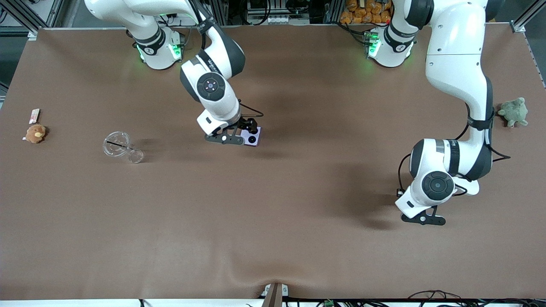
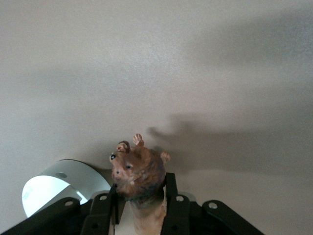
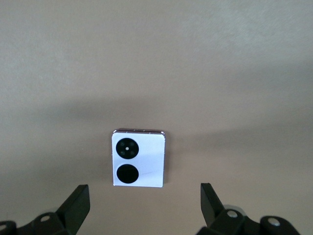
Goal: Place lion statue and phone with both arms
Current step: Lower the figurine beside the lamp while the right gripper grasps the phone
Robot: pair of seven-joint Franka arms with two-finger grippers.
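Lion [image 2: 138,172] sits clamped between the fingers [image 2: 172,203] of my left gripper [image 2: 142,208]; its head and ears stand clear above the fingertips while the body runs down out of sight between them. That hand hangs above bare table [image 1: 273,213] toward the left arm's end, with nothing under it. A green plush [image 1: 513,111] lies well apart from it, by the table edge.

My right gripper [image 3: 144,205] has its fingers spread wide and holds nothing. Phone [image 3: 138,158] lies flat on the table just ahead of the fingertips, centred between them, lens strip up. In the front view that hand hangs well above the table, right beside the phone.

Well apart, toward the right arm's end, lie a clear cup [image 1: 121,147], an orange plush [image 1: 36,133] and a small packet [image 1: 34,115].

Risks, as I judge them:
- The lion is pinched low on a slim body. If I open while it is above the table, it may drop and tip or roll.
- Whether it will stand on its own is uncertain; its feet are hidden.
- The phone is thin and flat. If my right fingers close too high, they may slip over its edges; too low, they may drag on the cloth and push it.
- A one-sided contact could spin the phone out of the gap.
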